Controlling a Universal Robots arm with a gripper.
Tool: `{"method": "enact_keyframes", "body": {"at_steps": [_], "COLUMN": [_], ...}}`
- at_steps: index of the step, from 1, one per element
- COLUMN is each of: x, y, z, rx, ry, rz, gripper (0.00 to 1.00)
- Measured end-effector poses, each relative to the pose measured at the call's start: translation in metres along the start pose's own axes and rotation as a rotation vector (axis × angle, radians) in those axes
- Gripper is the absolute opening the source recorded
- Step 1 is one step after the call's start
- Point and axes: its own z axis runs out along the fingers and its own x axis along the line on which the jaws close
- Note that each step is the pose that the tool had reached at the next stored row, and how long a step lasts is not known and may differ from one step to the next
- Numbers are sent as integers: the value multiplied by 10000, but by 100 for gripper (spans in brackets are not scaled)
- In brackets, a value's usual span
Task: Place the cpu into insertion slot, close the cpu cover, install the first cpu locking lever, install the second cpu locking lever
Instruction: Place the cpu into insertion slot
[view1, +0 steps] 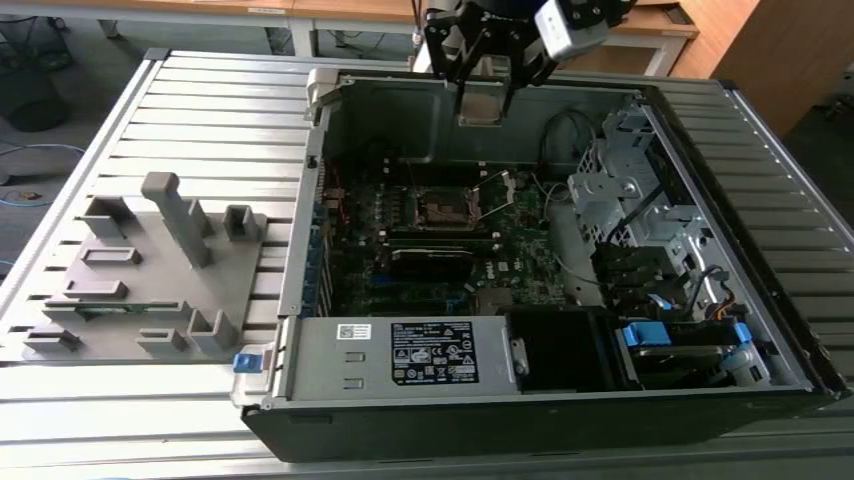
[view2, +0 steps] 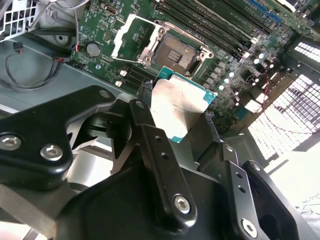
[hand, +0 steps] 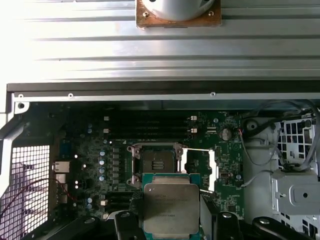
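Grey cpu (hand: 169, 207) within the pincer (view2: 176, 104), apart from insertion slot (hand: 154, 164)

A ribbed grey metal tabletop (view1: 200, 90) spans the scene. Beyond it — grey floor (view1: 87, 80), a black wire wastebasket (view1: 30, 85), pale wooden desks (view1: 334, 10) and a wooden cabinet (view1: 767, 45) at the exterior view's right.

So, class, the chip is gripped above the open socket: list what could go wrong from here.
1. The cpu is pinched only at its edges by the pincer, so it could slip or tilt.
2. If it is lowered askew, it might damage the insertion slot.
3. The cpu cover lies flipped open beside the slot, and the pincer might catch it.
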Motion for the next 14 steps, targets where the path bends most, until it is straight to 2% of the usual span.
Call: {"method": "enact_keyframes", "body": {"at_steps": [10, 14], "x": [1, 3], "y": [-7, -10], "z": [77, 114], "rx": [1, 1], "ry": [-21, -49], "rz": [-3, -7], "gripper": [54, 54]}}
